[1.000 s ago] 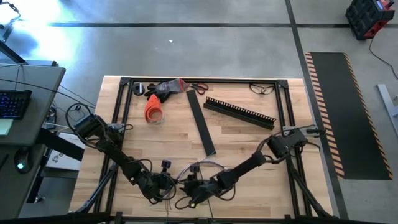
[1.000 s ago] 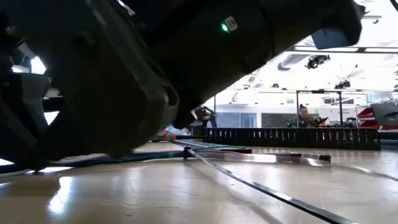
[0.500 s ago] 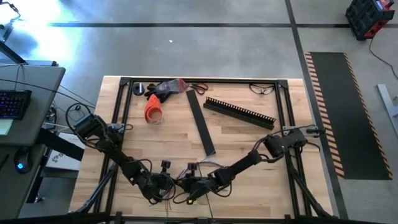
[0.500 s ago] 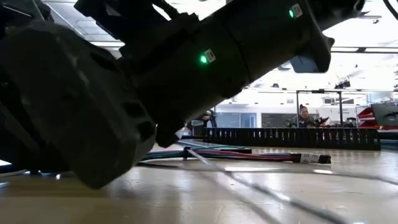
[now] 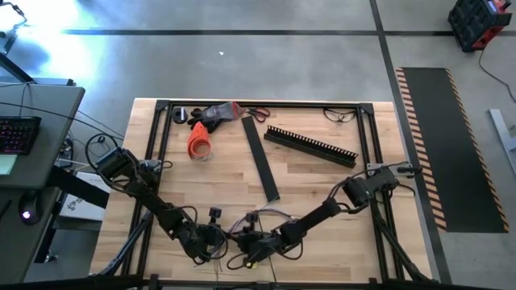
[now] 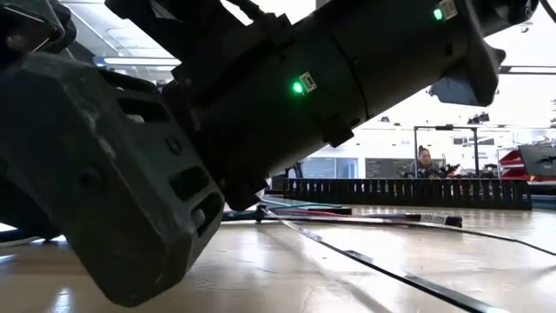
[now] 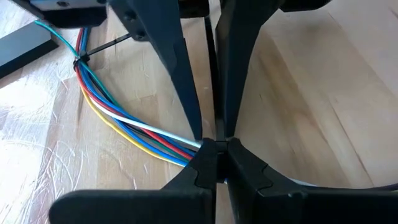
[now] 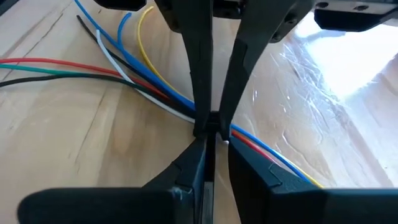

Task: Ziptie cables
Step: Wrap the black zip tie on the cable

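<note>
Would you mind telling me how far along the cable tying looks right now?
Done: one ziptie already cinches the cables. In hand: the left tool is shut on a thin black ziptie at the bundle, and the right tool is pinched at it nearby, fingers nearly together. Left: the splayed ends still look loose.

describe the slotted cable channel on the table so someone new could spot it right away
In the high view, start at the wooden table and go to its far right quarter. The slotted cable channel lies there at a slant: long, black, one edge cut into comb teeth. The flat black strip just to its left is smooth-edged and runs nearly straight across the table's depth.
</note>
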